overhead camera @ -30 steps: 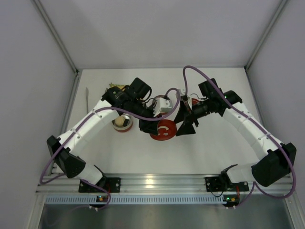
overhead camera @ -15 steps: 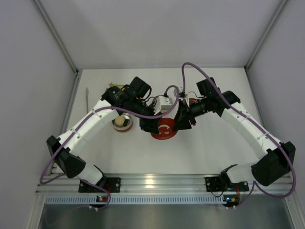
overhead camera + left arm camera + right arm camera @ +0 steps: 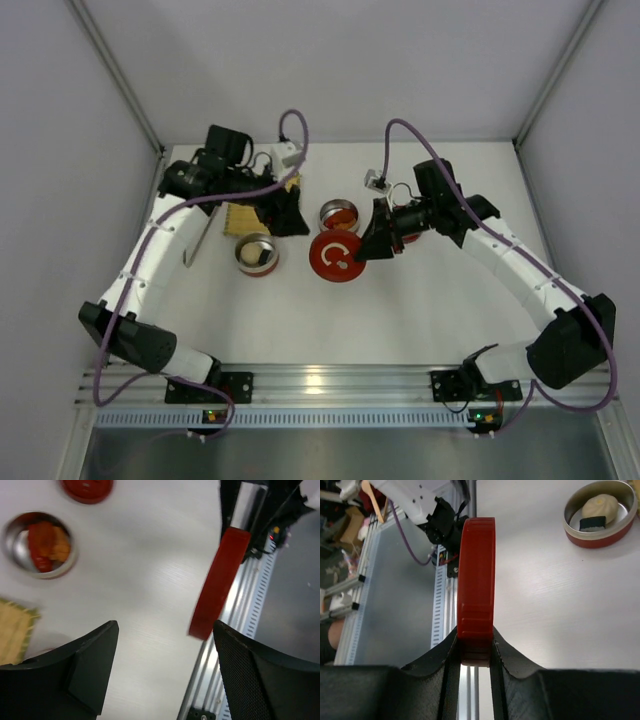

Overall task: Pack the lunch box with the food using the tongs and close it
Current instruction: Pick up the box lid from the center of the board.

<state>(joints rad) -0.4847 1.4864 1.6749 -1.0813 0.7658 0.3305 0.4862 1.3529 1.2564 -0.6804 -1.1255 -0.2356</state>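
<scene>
While the right gripper [image 3: 476, 641] pinches the red lid [image 3: 476, 580] by its rim, both fingers pressed against the edge, the left gripper [image 3: 165, 630] hangs spread wide with nothing between its fingers. Gripping the rim leaves the lid's face free, which would suit lowering it onto a container. The lid is clear of the table [image 3: 420, 310].

The tongs [image 3: 200, 240] lie flat at the far left, just beside the yellow mat [image 3: 238, 215], touched by neither gripper. Food already sits in two round steel bowls. The near-left bowl [image 3: 597, 539] holds a whitish ball [image 3: 596, 505] and a black-and-white roll [image 3: 592, 523], and the farther bowl [image 3: 15, 550] holds red and orange pieces [image 3: 47, 545].

The lid is just right of the first bowl and just near of the second, so closing looks like the step in hand. The left gripper hovers between the mat and the farther bowl, where it could crowd any stacking. Another red round piece [image 3: 87, 487] lies near that bowl.
</scene>
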